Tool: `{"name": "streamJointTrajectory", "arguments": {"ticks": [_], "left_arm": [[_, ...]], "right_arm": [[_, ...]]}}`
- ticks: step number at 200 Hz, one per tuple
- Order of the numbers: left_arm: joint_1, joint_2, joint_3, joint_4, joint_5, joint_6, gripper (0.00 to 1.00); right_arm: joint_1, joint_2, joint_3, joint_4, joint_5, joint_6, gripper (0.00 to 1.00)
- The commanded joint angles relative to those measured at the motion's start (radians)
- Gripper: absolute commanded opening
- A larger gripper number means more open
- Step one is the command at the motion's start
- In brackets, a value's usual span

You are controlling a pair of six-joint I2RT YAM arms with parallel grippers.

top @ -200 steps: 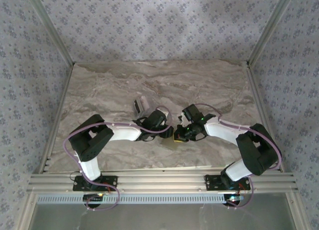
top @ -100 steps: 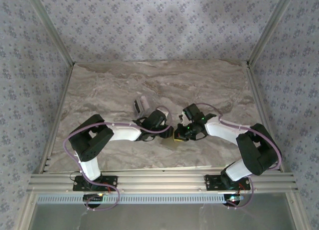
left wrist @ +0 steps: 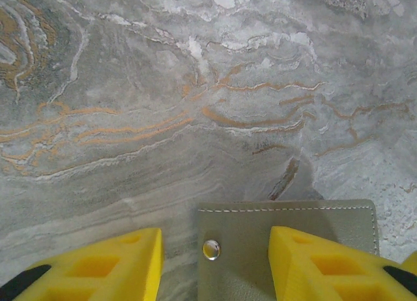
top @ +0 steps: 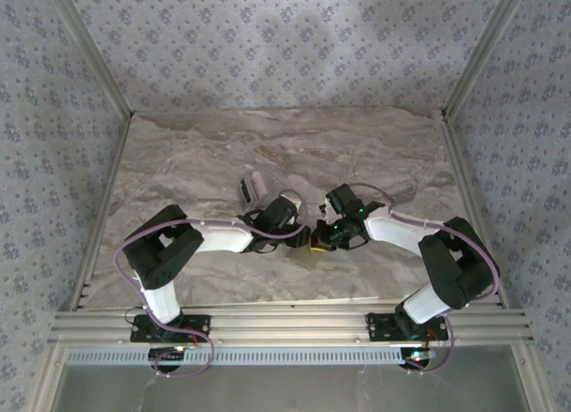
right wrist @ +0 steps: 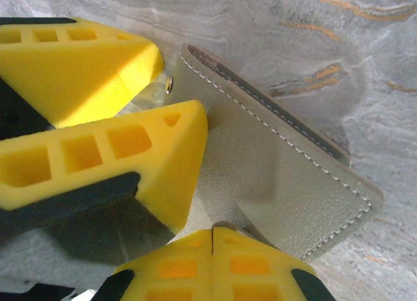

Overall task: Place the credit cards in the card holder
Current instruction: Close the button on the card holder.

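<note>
A: Both arms meet over the card holder point(left wrist: 238, 265) on the marble table point(left wrist: 195, 86). What are the jaws of the left gripper point(left wrist: 215, 245) doing?

B: They're partway apart and not clamped on anything. From the left wrist, one yellow finger point(left wrist: 326, 268) sits over the holder's face. The other finger point(left wrist: 104, 272) is off the edge that carries the snap point(left wrist: 210, 249). A strip of bare table shows between that finger and the holder.

A: So the snap edge lies inside the gap?

B: Yes, the snap corner is between the jaws, and the rest of the sleeve runs out under the finger that covers it.

A: And the right gripper point(right wrist: 212, 239)?

B: Its jaws are nearly shut, with a sliver of a gap between the pads. From the right wrist, the tips meet the holder's near edge, opposite the long edge where a dark lining shows. I can't tell whether a layer of the sleeve is nipped between them or they only touch it.

A: Is the holder lying flat?

B: I can't tell, though there's shadow along its underside.

A: Where are the credit cards point(top: 252, 191)?

B: From above, they're a small cluster on the table, apart from the holder. They lie on its far side, just beyond the wrist of the left arm point(top: 223, 238).
</note>
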Motion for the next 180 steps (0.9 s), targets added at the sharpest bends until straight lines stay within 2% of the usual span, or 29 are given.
{"name": "streamJointTrajectory", "arguments": {"ticks": [1, 83, 139, 180], "left_arm": [[-0.007, 0.04, -0.02, -0.05, 0.031, 0.002, 0.47], [-0.006, 0.044, -0.021, -0.045, 0.032, 0.0, 0.47], [-0.003, 0.033, -0.017, -0.048, 0.043, 0.0, 0.47], [0.022, -0.014, -0.053, -0.007, 0.113, -0.017, 0.48]], "right_arm": [[-0.002, 0.018, 0.029, 0.017, 0.002, 0.009, 0.0], [0.005, 0.034, 0.021, 0.025, 0.037, 0.002, 0.0], [0.035, 0.014, -0.02, 0.018, 0.11, -0.002, 0.0], [0.058, 0.011, -0.043, 0.016, 0.169, -0.005, 0.0]]}}
